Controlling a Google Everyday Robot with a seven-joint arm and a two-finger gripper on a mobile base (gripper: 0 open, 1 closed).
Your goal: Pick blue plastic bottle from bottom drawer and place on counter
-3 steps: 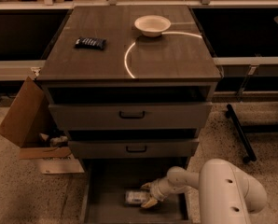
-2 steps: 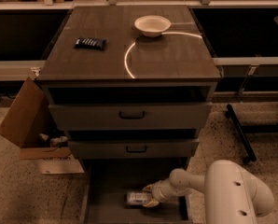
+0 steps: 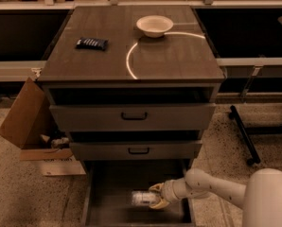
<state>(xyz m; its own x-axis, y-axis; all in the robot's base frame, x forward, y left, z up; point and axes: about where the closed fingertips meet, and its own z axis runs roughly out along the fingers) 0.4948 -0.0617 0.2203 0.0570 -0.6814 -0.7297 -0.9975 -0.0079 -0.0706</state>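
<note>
Blue plastic bottle [image 3: 142,198] is held on its side above the floor of the bottom drawer [image 3: 112,188], a little higher than a second ago. The pincer [image 3: 156,196] stays at its right end, while the arm [image 3: 212,186] has swung its bulky body rightward (partly out of the picture now). I judge the grasp is settled and the lift to the worktop [image 3: 179,65] has just begun. The pincer has clamped the bottle. The bottle's label is a pale blur, and the drawer's front edge is cut off below.
</note>
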